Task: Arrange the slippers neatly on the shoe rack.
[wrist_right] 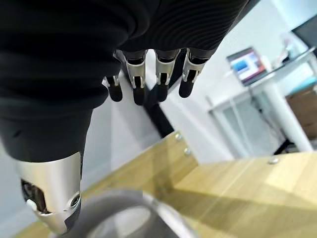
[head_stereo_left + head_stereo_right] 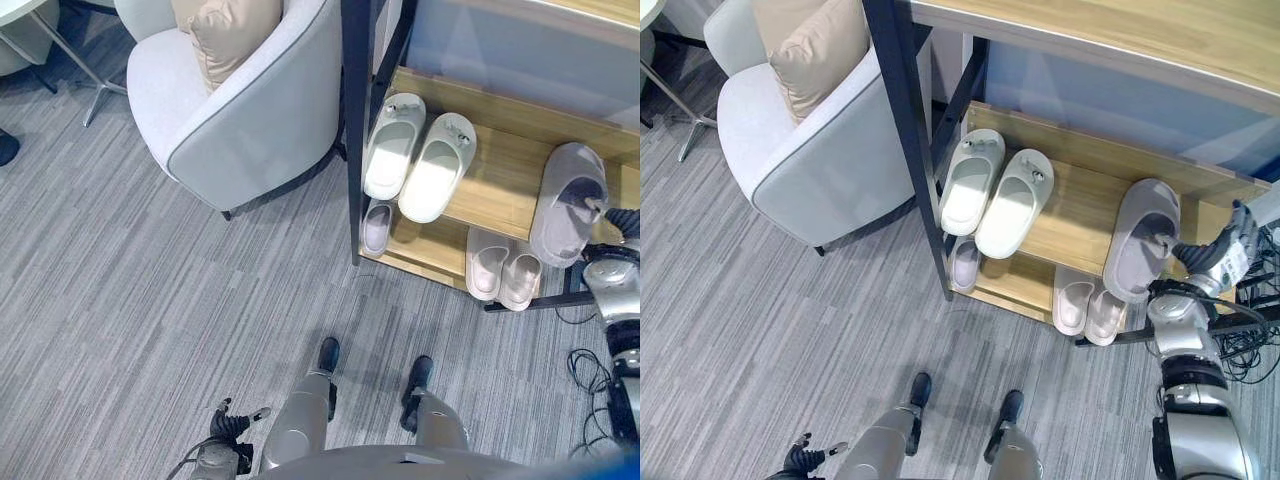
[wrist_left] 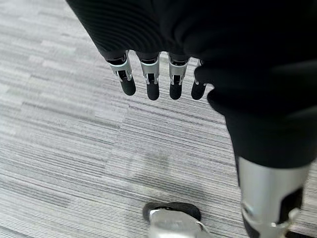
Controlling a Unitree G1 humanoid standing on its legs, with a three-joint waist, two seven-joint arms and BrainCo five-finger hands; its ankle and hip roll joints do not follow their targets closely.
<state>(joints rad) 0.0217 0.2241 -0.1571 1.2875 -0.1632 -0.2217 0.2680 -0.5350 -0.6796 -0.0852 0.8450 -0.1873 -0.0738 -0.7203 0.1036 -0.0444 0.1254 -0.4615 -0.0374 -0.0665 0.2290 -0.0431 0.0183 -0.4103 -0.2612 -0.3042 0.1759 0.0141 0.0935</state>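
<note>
Looking down from the left eye view, the wooden shoe rack (image 2: pixel 500 175) sits at two o'clock, its dark metal post beside a pale armchair (image 2: pixel 240 110). On its upper shelf lie two cream slippers (image 2: pixel 415 155) side by side; at three o'clock the grey slipper (image 2: pixel 567 200) rests with the right hand (image 2: pixel 612 222) at its heel, thumb seemingly hooked into the opening. Pinkish pairs (image 2: pixel 503 268) sit on the lower shelf.

From the right eye view, the same grey slipper (image 2: pixel 1143 238) looks soft, plush and light; I would judge the heel rim the best place to grip, as it should flex without slipping.

From the left wrist view, the left hand (image 3: pixel 153 79) hangs relaxed over striped grey carpet (image 3: pixel 64 124), holding nothing.

From the right wrist view, fingers (image 1: pixel 161 82) point straight over smooth wood, grey slipper rim below the thumb.
</note>
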